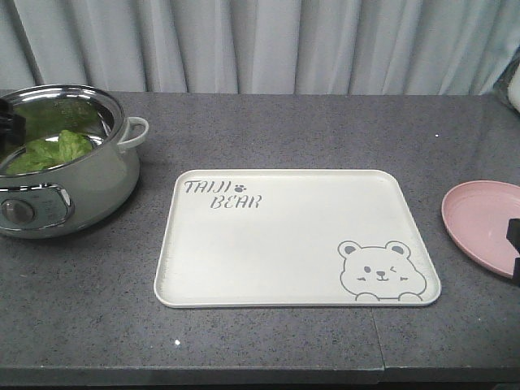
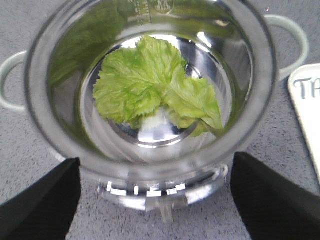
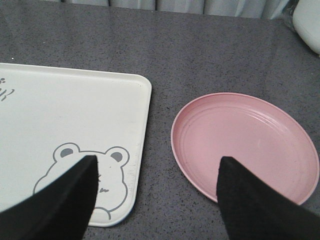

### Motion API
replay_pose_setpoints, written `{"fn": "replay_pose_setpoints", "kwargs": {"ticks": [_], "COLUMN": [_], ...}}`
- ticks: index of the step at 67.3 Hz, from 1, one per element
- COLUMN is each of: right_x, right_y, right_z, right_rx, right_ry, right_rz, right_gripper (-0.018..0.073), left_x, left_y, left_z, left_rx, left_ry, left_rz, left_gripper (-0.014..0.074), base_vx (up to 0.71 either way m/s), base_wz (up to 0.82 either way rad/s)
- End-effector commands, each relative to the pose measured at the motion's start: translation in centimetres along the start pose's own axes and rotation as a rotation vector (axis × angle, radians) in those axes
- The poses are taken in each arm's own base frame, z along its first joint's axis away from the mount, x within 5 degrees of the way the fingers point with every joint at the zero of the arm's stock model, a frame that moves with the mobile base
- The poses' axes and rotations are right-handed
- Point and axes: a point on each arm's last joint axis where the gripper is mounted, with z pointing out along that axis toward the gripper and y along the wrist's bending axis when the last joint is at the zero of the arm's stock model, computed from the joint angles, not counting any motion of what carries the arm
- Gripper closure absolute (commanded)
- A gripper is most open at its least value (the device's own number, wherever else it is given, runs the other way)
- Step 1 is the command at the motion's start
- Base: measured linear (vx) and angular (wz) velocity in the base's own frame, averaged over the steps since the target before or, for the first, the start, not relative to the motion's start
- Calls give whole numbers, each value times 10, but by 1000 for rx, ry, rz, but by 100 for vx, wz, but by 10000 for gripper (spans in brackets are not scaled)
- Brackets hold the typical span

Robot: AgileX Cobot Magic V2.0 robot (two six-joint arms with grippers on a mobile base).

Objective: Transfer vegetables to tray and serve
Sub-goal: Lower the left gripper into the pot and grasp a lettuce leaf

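**Lettuce [image 2: 155,90] being faced from above by left gripper [image 2: 155,162]**

The leaves are being held at the bottom of the pot [image 1: 89,187], just left of the tray [image 1: 284,244]. The left gripper is being held wide open and empty above the pot's near rim, the leaves lying straight ahead between its fingers [image 2: 40,200], their long axis slanting across the jaw line. The right gripper [image 3: 157,162], likewise spread and empty, is being held between tray and plate [image 3: 250,135], well apart from the pot; the left arm is being judged nearer.
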Motion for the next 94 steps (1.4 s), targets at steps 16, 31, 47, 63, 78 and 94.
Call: {"fn": "replay_pose_setpoints", "kwargs": {"ticks": [16,31,47,63,78,94], "right_x": [-16,-16,-15,-15,-15,-15], "right_y": [-1,-1,-1,-1,-1,-1], "right_z": [-4,-4,-4,-4,-4,-4], "right_rx": [9,9,9,9,9,9], "right_ry": [-94,-94,-86,-86,-86,-86], "right_rz": [-10,-10,-9,-9,-9,-9], "right_gripper": [145,151,151,151,151,151], "left_x": [-62,-70,-68,-67,-63,-59], "left_y": [20,19,18,19,20,22], "left_z": [44,88,129,159,177,180], "left_rx": [67,95,107,94,82,55], "left_ry": [-1,-1,-19,-52,-43,-18], "left_rz": [-66,-97,-127,-136,-129,-93], "left_gripper": [17,17,17,17,31,205], "base_vx": [0,0,0,0,0,0], "base_wz": [0,0,0,0,0,0]}}
